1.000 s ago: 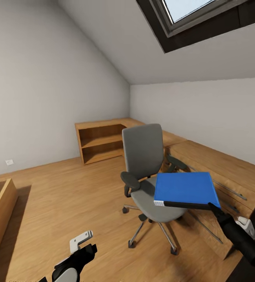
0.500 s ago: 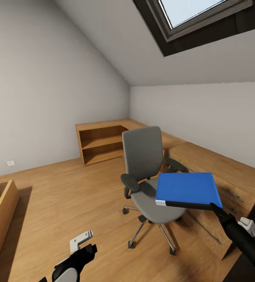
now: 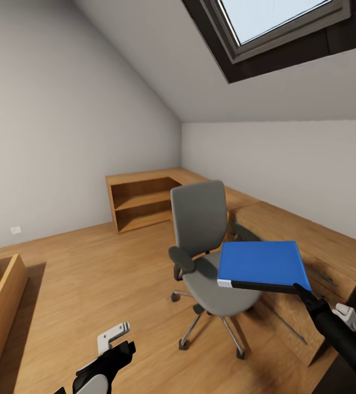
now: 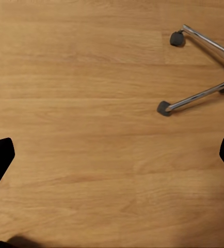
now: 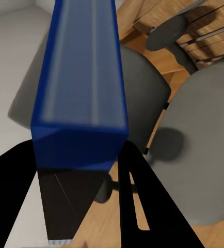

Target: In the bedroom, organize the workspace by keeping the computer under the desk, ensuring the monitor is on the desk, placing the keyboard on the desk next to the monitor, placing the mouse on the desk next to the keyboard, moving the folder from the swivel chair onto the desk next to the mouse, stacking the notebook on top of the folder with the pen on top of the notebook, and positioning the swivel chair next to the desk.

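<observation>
Folder (image 3: 263, 264) sits flat in my right claw (image 3: 300, 289), pinched at its corner, above the swivel chair (image 3: 205, 241) seat at lower right. My left claw (image 3: 115, 342) hangs spread, lower left, over floor (image 4: 91, 129).

A low open wooden shelf unit (image 3: 139, 201) stands in the corner under the sloped wall, with the skylight (image 3: 271, 22) overhead, a white wall socket (image 3: 16, 230) to its left, and a wooden-framed bed edge (image 3: 0, 295) nearer the camera.
</observation>
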Available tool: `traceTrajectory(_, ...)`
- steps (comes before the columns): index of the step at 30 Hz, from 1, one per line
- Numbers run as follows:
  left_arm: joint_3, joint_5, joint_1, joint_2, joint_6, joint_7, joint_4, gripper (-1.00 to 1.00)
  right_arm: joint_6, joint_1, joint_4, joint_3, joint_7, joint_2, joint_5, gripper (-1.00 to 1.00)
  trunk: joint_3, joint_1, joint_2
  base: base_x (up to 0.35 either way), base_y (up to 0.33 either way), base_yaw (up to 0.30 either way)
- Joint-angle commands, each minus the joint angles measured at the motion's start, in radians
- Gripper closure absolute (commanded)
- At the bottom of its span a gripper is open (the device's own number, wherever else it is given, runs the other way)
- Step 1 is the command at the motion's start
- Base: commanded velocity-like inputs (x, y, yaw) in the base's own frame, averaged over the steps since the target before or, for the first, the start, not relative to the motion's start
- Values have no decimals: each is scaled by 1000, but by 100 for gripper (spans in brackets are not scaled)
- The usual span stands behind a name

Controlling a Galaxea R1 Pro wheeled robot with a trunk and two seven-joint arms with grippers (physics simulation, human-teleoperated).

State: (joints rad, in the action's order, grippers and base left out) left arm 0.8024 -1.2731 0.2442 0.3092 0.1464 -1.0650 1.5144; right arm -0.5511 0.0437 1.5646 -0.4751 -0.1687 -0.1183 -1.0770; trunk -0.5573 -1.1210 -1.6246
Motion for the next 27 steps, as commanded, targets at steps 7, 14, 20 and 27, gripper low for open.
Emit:
traceTrajectory(7,2,-2,1,1,9,-5,1,-100,-7,1,0,-2,-2,0,-1,100,21,27,49,0,0,0)
traceTrajectory(14,2,-2,1,0,8,-6,1,-100,-7,1,-1,-2,-3,0,-1,100,43,54,98,0,0,0)
traceTrajectory(20,1,-2,1,1,8,-6,1,-100,-5,1,-8,-2,-3,0,-1,100,62,77,140,0,0,0)
traceTrajectory(27,4,-4,1,-1,7,-6,0,-100,-6,1,-12,-2,-3,0,-1,100,84,104,189,0,0,-12)
